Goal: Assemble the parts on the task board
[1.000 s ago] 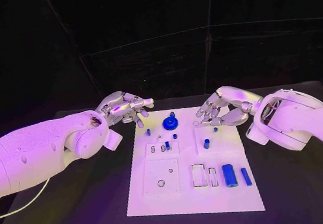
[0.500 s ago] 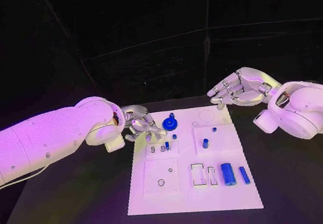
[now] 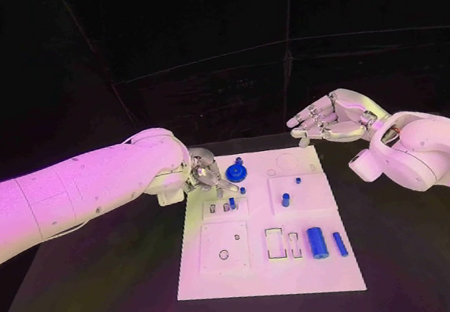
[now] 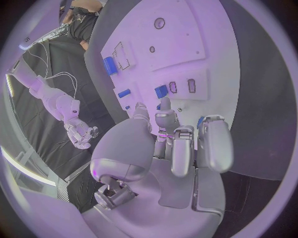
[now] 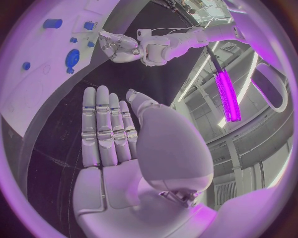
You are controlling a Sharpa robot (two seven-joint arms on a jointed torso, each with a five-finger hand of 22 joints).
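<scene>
- While the right hand (image 3: pixel 332 120) is hanging off the far right corner of the task board (image 3: pixel 268 276), lifted above the table (image 3: pixel 109 300), its fingers are lying straight and side by side and its palm is carrying nothing.
- Over the board's far left edge, the left hand (image 3: pixel 200 172) is hovering with its fingers bent downward; in the left wrist view (image 4: pixel 180 148) they are standing slightly apart, and nothing shows between them — though the fingertips partly hide what lies beneath, so a small part pinched there cannot be ruled out.
- Just beside that hand, toward the board's middle, the round blue part (image 3: pixel 237 172) is sitting on the far end of the board, with a small blue peg (image 3: pixel 231 202) a little nearer the robot.
- Toward the board's near right corner, the blue cylinder (image 3: pixel 318 242) and the slim blue bar (image 3: pixel 341 244) are lying flat, side by side, long axes running from near edge to far edge.
- Judging by this layout, the left hand is by far the nearer one to the cluster of parts at the board's far left — the small peg lies on the robot's side of the fingertips, so the coming move probably calls for drawing back slightly and lowering.
- Being well apart from every part, the right hand looks parked.
</scene>
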